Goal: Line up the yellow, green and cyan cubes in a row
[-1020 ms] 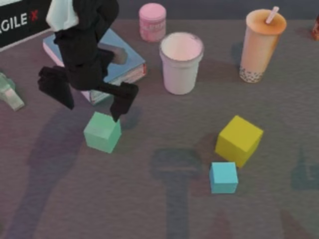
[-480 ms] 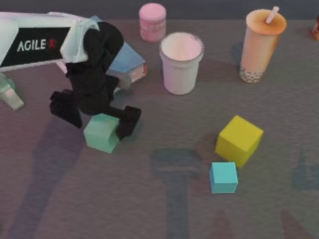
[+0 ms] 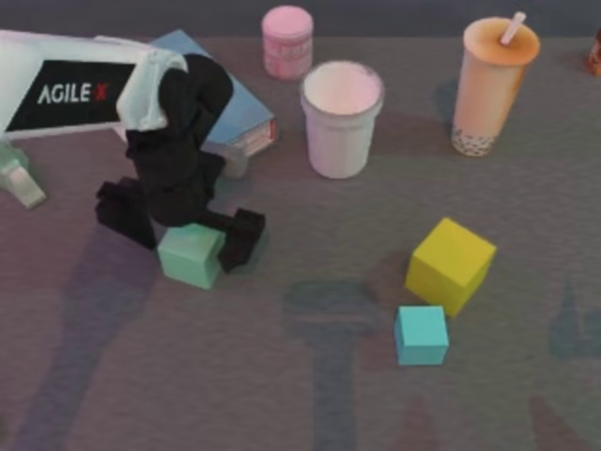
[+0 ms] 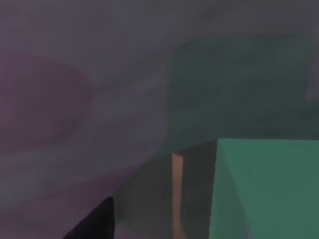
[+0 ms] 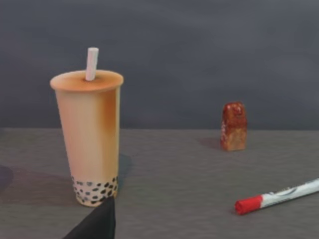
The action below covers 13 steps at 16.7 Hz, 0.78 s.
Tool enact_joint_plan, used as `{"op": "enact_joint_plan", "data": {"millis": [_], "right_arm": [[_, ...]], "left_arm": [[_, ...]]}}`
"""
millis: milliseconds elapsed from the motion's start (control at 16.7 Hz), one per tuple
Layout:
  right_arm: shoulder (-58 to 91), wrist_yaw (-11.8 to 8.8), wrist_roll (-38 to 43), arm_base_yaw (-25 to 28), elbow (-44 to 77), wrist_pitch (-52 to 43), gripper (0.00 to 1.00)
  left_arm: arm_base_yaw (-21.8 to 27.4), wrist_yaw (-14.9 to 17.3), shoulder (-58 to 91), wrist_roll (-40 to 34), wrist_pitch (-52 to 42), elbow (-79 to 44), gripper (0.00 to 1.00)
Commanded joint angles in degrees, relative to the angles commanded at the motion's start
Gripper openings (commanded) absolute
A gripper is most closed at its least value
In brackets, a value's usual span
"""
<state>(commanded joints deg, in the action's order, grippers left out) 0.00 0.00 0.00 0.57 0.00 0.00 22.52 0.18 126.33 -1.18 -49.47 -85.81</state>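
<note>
Your left gripper (image 3: 185, 230) straddles the green cube (image 3: 191, 255) with jaws wide, well apart from the yellow cube (image 3: 450, 264) and cyan cube (image 3: 421, 334).

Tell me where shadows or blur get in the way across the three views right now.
Top view: arm shadows fall across the table near the cyan cube, and the left end effector hides part of the green cube. Left wrist view: that cube fills a corner, surroundings murky. Right wrist view: evenly lit, the bubble tea cup plain.

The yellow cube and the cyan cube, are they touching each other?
Cannot tell. In the top view the yellow cube and the cyan cube meet corner to edge, with no clear gap and no plain contact.
</note>
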Motion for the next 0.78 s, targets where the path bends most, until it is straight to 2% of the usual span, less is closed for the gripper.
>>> {"op": "enact_joint_plan", "data": {"millis": [660, 780], "right_arm": [[0.0, 0.0, 0.0, 0.0, 0.0, 0.0, 1.0], [0.0, 0.0, 0.0, 0.0, 0.0, 0.0, 1.0]], "left_arm": [[0.0, 0.0, 0.0, 0.0, 0.0, 0.0, 0.02], [0.0, 0.0, 0.0, 0.0, 0.0, 0.0, 0.0]]}}
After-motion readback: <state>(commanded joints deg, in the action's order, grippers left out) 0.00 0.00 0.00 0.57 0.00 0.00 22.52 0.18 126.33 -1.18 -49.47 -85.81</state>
